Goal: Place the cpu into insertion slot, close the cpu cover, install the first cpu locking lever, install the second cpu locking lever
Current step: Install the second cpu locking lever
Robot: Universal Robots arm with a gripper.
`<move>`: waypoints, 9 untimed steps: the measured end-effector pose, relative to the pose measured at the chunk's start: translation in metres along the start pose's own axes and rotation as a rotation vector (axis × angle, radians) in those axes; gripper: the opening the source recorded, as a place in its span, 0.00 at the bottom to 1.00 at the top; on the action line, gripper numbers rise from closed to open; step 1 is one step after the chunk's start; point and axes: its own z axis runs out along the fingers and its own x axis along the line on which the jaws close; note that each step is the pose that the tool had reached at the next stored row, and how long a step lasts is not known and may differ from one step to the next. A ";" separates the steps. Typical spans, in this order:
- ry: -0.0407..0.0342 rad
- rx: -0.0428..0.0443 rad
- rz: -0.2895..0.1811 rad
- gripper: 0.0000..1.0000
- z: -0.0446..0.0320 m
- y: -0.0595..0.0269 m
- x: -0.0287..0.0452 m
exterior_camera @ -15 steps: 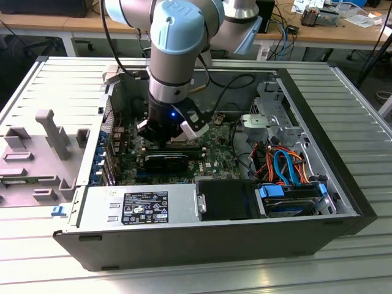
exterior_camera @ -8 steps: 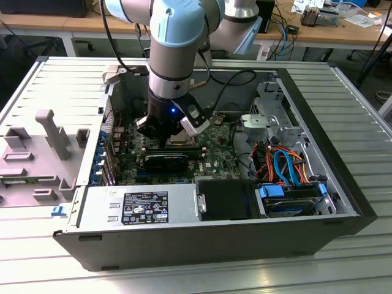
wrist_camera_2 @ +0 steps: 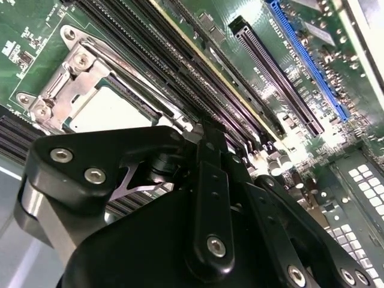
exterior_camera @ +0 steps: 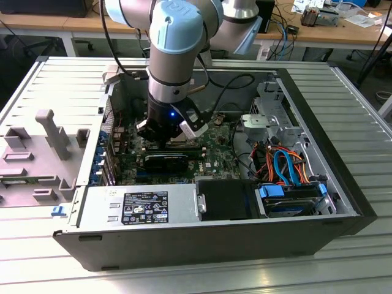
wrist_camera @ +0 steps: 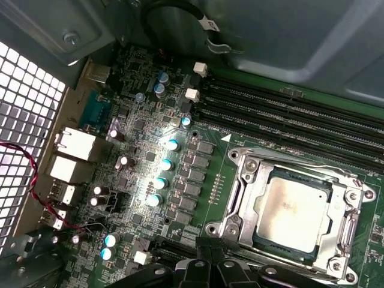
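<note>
Already seated in the insertion slot [wrist_camera: 294, 210], cpu [wrist_camera: 292, 207] just beside claw [wrist_camera: 207, 264].

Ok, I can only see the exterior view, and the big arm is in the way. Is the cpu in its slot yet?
Observer: Yes. In the first wrist view the cpu lies flat inside the insertion slot.
Operator: Is the cover thing on top of it?
Observer: The cpu cover looks to be lying down around it, with the chip's grey top showing through its window.
Operator: What's beside the slot?
Observer: Long black memory slots run along one side of it on the green board.
</note>
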 end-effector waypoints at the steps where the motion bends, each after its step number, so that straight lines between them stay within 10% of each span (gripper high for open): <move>1: -0.0005 -0.0014 0.000 0.11 0.0006 0.0002 0.0002; 9: -0.0061 -0.0110 -0.002 0.11 -0.0034 0.0020 0.0016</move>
